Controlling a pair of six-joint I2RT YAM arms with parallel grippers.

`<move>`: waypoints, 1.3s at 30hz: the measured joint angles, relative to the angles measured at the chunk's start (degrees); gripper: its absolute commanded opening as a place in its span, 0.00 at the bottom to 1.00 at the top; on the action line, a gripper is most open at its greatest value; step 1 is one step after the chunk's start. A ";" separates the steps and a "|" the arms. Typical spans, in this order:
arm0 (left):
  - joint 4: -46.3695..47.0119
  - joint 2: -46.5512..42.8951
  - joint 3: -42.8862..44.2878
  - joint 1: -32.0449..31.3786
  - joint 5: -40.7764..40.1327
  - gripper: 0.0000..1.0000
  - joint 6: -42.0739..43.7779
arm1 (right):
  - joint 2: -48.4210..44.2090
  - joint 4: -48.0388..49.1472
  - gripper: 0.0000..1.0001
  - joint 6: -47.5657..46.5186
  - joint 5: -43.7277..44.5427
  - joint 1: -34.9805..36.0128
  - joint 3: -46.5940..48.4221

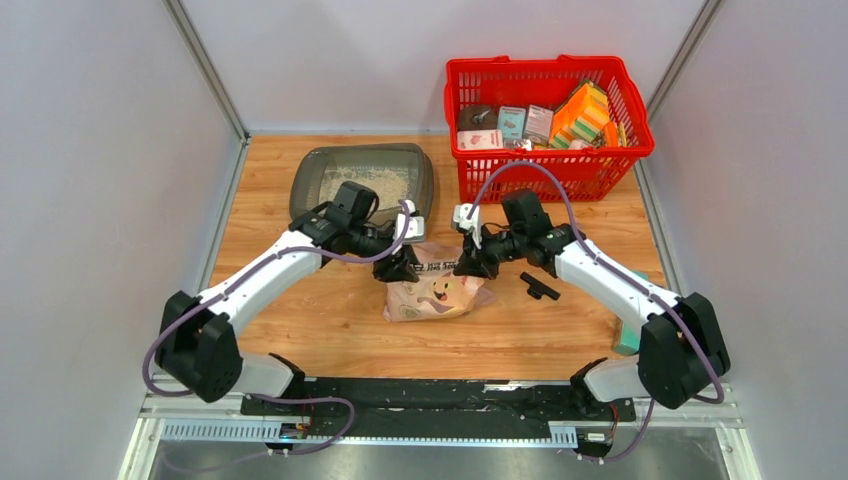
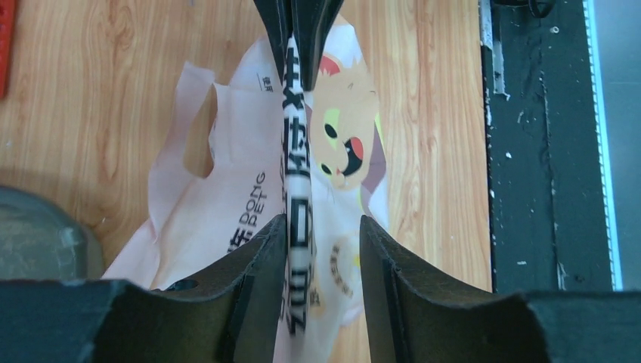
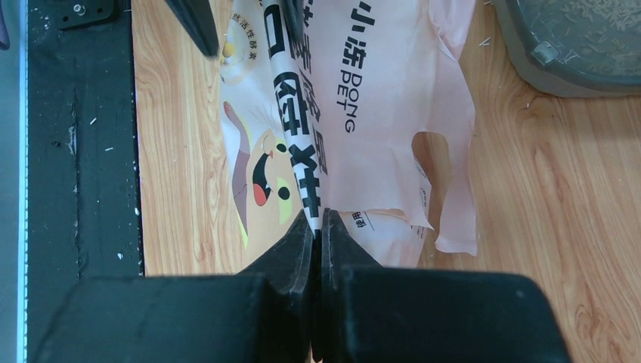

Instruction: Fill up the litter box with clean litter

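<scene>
The litter box (image 1: 308, 178) is a dark grey tray at the back left, with pale clean litter (image 1: 378, 180) lying in it. The pinkish litter bag (image 1: 440, 292) with a cartoon animal rests on the wooden table between my arms. My right gripper (image 3: 317, 219) is shut on the bag's (image 3: 378, 98) raised top fold. My left gripper (image 2: 323, 227) is open around the same fold. The fold touches the left gripper's left finger (image 2: 261, 249) and stands apart from the other. The litter box corner (image 3: 544, 72) shows in the right wrist view, beyond the bag (image 2: 219, 197).
A red mesh basket (image 1: 545, 165) with boxes and packets stands at the back right. A small black object (image 1: 540, 288) lies on the table right of the bag. A teal thing (image 1: 627, 340) sits by the right arm's base. Grey walls close in both sides.
</scene>
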 measured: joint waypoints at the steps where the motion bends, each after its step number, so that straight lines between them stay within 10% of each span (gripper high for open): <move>1: 1.84 1.36 0.13 -0.79 -0.04 0.48 -0.70 | 0.46 -0.02 0.00 0.37 0.02 -0.02 0.46; 6: 7.26 6.19 0.44 -3.54 -1.33 0.39 -3.10 | 1.07 -0.20 0.00 1.49 0.04 0.00 1.07; 8: 8.20 7.67 0.96 -3.78 -1.66 0.14 -3.67 | 1.07 -0.22 0.02 1.68 0.04 0.00 1.07; 12: 8.94 9.11 1.51 -3.85 -1.97 0.00 -4.35 | 1.05 -0.42 0.24 1.77 0.31 0.02 1.07; 25: 3.91 5.66 0.52 -3.63 -2.99 0.00 -2.71 | 0.17 -3.78 0.25 -1.70 -1.44 0.02 1.27; 30: 2.19 3.85 -0.50 -2.62 -3.30 0.00 -2.58 | 0.26 -5.27 0.00 -2.67 -1.99 0.02 2.19; 33: 2.08 3.21 -1.03 -2.47 -3.48 0.24 -2.86 | 0.83 -5.60 0.00 -2.73 -3.06 0.07 2.51; 39: 4.90 0.96 -2.34 -2.23 -2.51 0.39 -6.97 | 1.40 -5.57 0.00 -2.25 -3.52 0.35 2.99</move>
